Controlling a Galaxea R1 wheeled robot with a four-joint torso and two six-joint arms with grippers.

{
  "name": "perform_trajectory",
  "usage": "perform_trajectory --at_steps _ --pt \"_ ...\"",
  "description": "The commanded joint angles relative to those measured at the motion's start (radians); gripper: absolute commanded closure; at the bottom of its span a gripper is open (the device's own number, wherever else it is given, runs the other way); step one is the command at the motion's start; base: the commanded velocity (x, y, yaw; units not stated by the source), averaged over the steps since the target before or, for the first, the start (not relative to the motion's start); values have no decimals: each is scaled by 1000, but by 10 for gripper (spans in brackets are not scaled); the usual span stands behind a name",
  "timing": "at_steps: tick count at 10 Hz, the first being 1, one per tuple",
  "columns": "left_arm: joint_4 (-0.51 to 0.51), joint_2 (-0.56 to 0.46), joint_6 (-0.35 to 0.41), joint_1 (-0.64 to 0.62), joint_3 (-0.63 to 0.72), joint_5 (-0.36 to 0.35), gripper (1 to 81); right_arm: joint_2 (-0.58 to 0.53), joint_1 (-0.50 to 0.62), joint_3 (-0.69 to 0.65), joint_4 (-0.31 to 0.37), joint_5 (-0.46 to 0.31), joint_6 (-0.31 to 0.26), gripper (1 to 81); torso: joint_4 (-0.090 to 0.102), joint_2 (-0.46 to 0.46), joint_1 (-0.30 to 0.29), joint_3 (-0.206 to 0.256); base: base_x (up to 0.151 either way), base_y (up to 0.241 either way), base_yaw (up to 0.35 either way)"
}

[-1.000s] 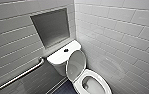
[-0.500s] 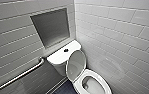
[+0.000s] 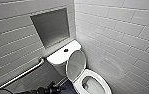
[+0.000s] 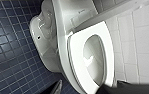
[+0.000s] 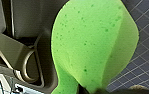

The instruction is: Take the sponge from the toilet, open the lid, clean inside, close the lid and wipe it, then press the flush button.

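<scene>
The head view looks down into a white-tiled corner where the toilet (image 3: 65,58) stands with its lid (image 3: 76,64) raised against the tank. The flush button (image 3: 66,50) sits dark in the middle of the tank top. Behind the tank the wall has a grey recess (image 3: 51,26), and a metal grab bar (image 3: 20,75) slants along the wall beside the toilet. A dark robot arm (image 3: 46,90) juts in at the lower edge, near the toilet's base.

The left wrist view adds what the head view hides: the dark blue tiled floor (image 4: 10,50), the side of the bowl's base and the open seat (image 4: 76,56) with water glinting inside the bowl. A dark part of the robot (image 4: 126,88) crosses the edge just beside the seat; the left gripper is open.

In the right wrist view the sponge (image 5: 90,45) appears, bright green and speckled, close before the camera and above the blue floor tiles. It narrows down to the right gripper (image 5: 87,90), which is clamped on its lower end.
</scene>
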Motion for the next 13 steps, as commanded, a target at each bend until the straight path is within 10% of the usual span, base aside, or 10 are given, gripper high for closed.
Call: perform_trajectory --at_steps 1,13 --pt "-179 -31 3 -172 -26 -4 10 -41 -31 70 7 -25 -3 811 0 0 0 0 0 0 0" --pt "-277 137 -65 -320 -290 -2 10 -140 -127 294 -23 137 -8 811 0 0 0 0 0 0 0"
